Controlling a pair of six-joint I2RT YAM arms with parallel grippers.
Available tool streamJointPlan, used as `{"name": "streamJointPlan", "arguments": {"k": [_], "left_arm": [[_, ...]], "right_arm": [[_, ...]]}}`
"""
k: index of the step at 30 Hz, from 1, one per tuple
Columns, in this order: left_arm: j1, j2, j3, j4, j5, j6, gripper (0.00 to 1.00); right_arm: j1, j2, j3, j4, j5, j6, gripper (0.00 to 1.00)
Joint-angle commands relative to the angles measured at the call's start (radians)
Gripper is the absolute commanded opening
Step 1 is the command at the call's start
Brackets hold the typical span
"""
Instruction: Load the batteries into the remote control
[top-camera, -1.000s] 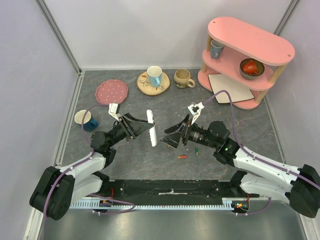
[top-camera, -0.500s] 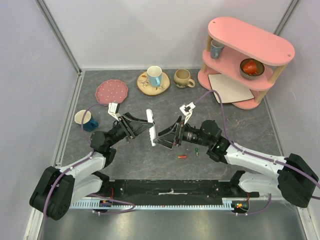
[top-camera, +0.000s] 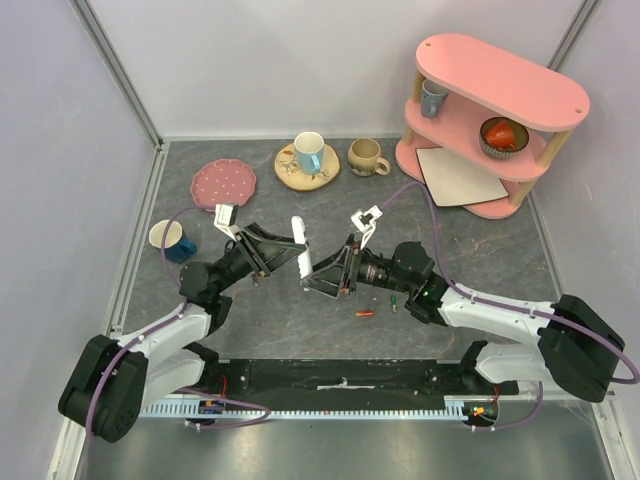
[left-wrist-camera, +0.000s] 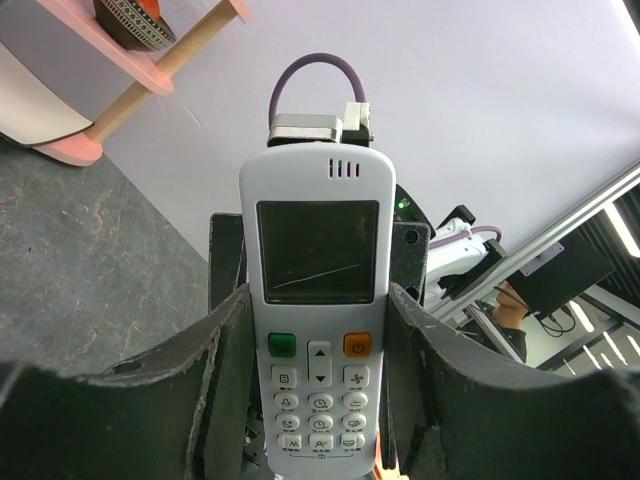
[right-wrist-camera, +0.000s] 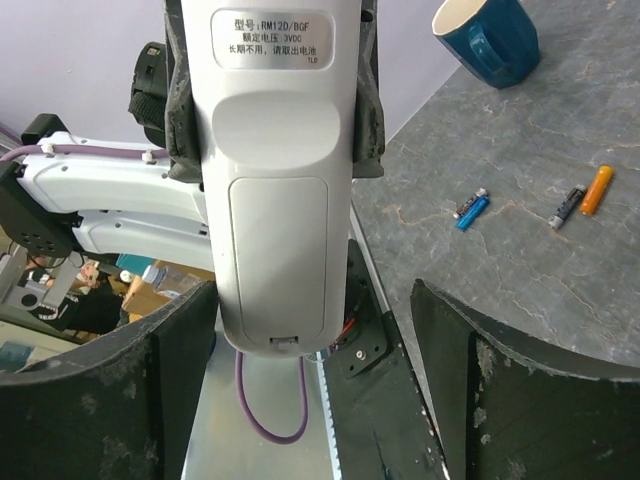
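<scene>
Surface: dark grey mottled table (top-camera: 480, 250), pale walls, pink shelf (top-camera: 500, 85) far right.
Remote control (top-camera: 301, 250): off the table, upright between the 2 arms, battery cover on and facing the right wrist.
Left gripper (top-camera: 297, 256): clenched on the remote's sides.
Right gripper (top-camera: 320, 278): jaws spread wide around the remote's back, not gripping.
Batteries (right-wrist-camera: 570, 205): at least 4 loose on the table, apart from the remote.
Risk: pushing the cover could twist the side-held remote loose, I'd guess.

On the silver label (right-wrist-camera: 272, 40) on the back of the remote control (right-wrist-camera: 275, 200) we read "RM12D/BGF", "3VDC" and "TLD" (set among Chinese characters).
</scene>
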Motion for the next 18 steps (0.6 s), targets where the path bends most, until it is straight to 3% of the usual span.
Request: {"name": "streamJointPlan", "arguments": {"k": [1, 8, 18], "left_arm": [[-0.005, -0.023, 0.022, 0.227, -0.025, 0.039, 0.02], [-0.006, -0.026, 0.017, 0.227, -0.031, 0.039, 0.02], [-0.006, -0.031, -0.001, 0.213, -0.045, 0.039, 0.05]], "right_arm": [[0.013, 0.025, 0.045, 0.115, -0.017, 0.026, 0.83], [0.023, 0.039, 0.043, 0.137, -0.026, 0.029, 0.75], [0.024, 0.029, 0.034, 0.123, -0.049, 0.018, 0.48]]}}
